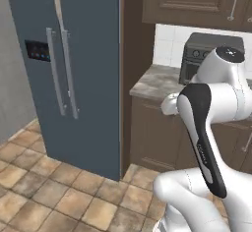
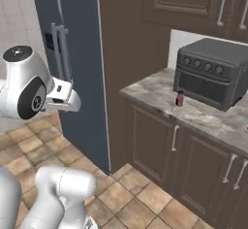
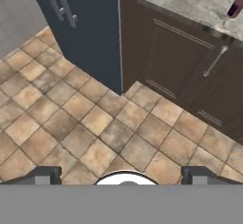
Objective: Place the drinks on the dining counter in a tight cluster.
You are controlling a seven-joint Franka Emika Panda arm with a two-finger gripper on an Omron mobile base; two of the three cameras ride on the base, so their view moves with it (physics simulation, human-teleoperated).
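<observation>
One of the drinks, a small squat reddish-brown bottle, stands upright on a stone counter, just in front of the grey toaster oven. In the hand view this bottle sits at the top right corner, far from the fingers. My gripper hangs high over the tiled floor, pointing down. It is open wide, its two dark fingertips far apart with nothing between them. The dining counter is out of view.
A tall dark blue-grey fridge stands to the left, with a brown panel beside it. The stone counter tops brown lower cabinets, with brown upper cabinets above. Tan tile floor lies in front.
</observation>
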